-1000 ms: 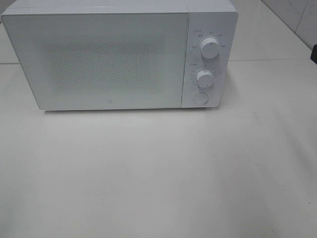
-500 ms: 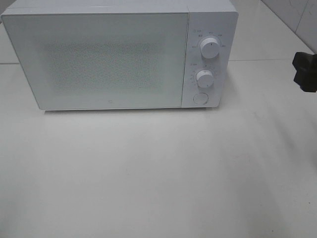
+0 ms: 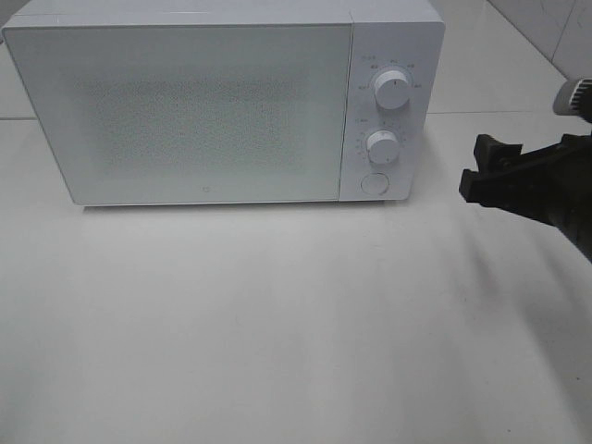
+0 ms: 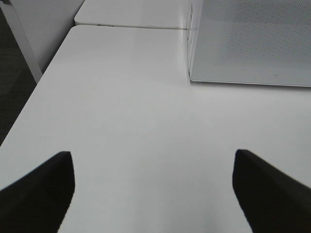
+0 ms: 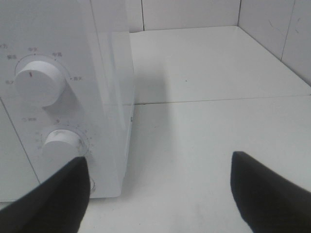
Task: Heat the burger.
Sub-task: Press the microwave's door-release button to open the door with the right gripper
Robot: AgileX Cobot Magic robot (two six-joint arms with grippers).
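Hovering to the right of the closed microwave [image 3: 185,111], your right gripper [image 3: 472,168] has its jaws wide apart and empty, short of the round button [image 3: 374,183] below the two knobs [image 3: 392,91]. Your left gripper [image 4: 151,154], equally spread and empty, hangs over the table [image 3: 277,324]. The burger is nowhere in view. The step in hand looks like opening the door; next, you likely need to press that button squarely.

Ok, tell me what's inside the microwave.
The door of the microwave is shut, and its white dotted panel hides the cavity. No burger shows in any view, so whether it is inside cannot be told.
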